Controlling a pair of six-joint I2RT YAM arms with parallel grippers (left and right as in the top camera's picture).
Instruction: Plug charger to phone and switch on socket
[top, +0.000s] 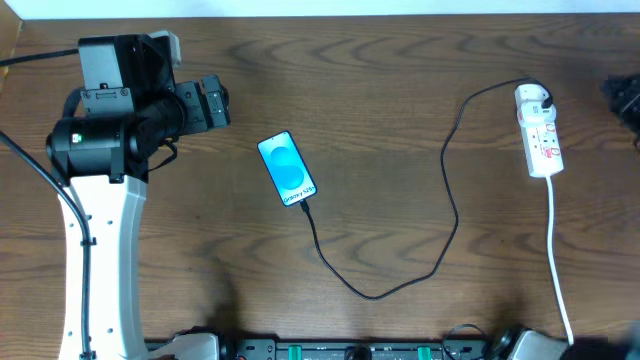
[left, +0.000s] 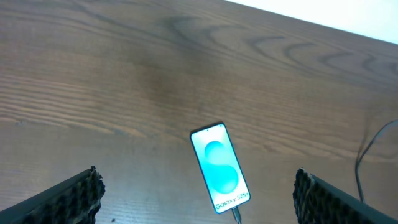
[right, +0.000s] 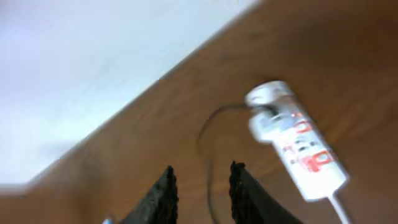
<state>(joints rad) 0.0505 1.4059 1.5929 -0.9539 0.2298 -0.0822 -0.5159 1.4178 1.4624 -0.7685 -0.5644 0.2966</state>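
Observation:
The phone (top: 287, 168) lies face up mid-table, its blue screen lit. It also shows in the left wrist view (left: 221, 168). The charger's black cable (top: 375, 294) runs from the phone's bottom edge, where its tip (left: 235, 214) meets the phone. It loops right to the white plug (top: 534, 96), which sits in the white socket strip (top: 543, 140). My left gripper (left: 199, 196) is open and empty, above and to the left of the phone. My right gripper (right: 202, 190) is nearly closed and empty, with the socket strip (right: 297, 142) to the right of its fingers. That view is blurred.
The left arm's white base and black wrist (top: 110, 130) fill the table's left side. A dark part of the right arm (top: 625, 97) shows at the right edge. The strip's white cord (top: 556, 250) runs to the front edge. A white surface (right: 93, 62) lies beyond the table's far edge.

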